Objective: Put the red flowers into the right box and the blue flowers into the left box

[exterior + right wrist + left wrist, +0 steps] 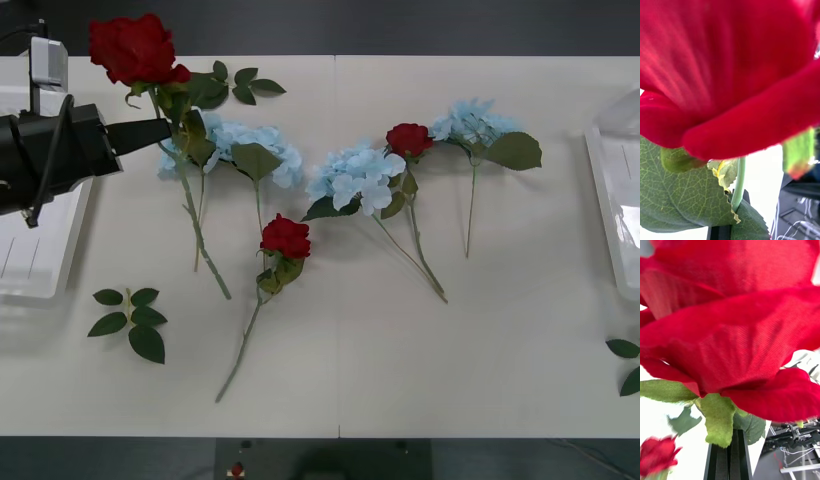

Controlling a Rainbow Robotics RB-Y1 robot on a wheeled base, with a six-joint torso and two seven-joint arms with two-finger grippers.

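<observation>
I am holding one of the red flowers [135, 47] by its stem in my left pincer [165, 130], black fingers [728, 457] closed tight on it, above the left end of the surface [400, 360]. Its stem is hanging down over the blue flowers [235, 140] lying there. Two more roses and two more hydrangeas are lying mid-surface. The left box [40, 250] is sitting just beside my arm; the right box [612, 200] is lying at the far right edge. My right pincer is holding another red flower by its stem.
</observation>
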